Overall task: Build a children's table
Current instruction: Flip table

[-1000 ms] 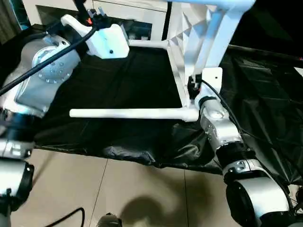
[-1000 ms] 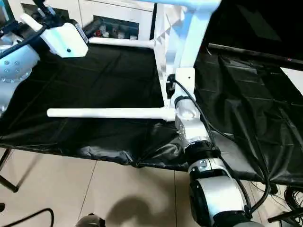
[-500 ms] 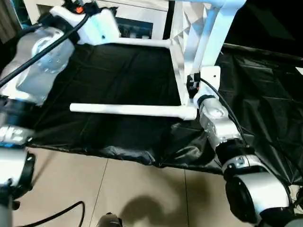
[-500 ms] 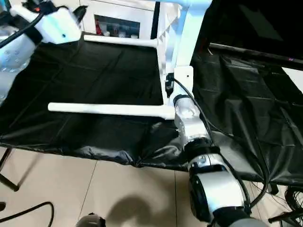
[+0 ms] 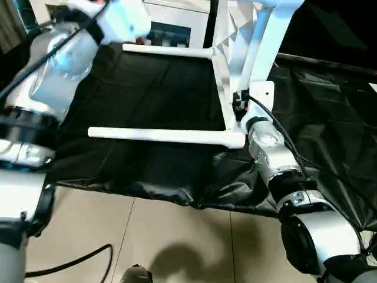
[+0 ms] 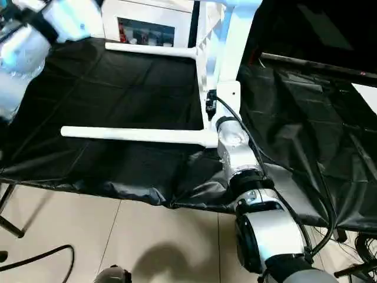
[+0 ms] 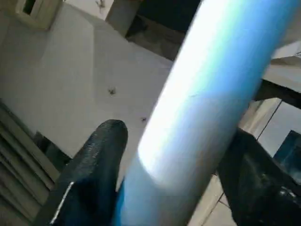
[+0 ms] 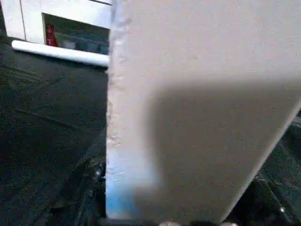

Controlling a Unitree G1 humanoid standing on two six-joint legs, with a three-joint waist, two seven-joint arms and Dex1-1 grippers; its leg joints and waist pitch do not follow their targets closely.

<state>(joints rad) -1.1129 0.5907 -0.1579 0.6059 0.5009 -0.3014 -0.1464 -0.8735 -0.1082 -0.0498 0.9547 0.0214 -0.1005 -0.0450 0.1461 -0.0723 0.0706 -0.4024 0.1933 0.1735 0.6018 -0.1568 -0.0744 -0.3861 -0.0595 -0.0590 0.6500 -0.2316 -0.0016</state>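
Black sheet (image 5: 147,94); tiled floor (image 5: 177,236); white cabinet (image 6: 153,17)

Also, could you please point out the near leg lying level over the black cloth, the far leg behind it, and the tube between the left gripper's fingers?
near leg (image 5: 159,136), left eye view, middle of its length.
far leg (image 6: 150,50), right eye view, middle of its length.
tube (image 7: 202,89), left wrist view, its lit side.

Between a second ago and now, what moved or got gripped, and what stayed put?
The left arm rose toward the cabinet, and its fingers now flank a table leg. The right gripper stays at the upright tabletop. The two attached legs over the black cloth have not moved.
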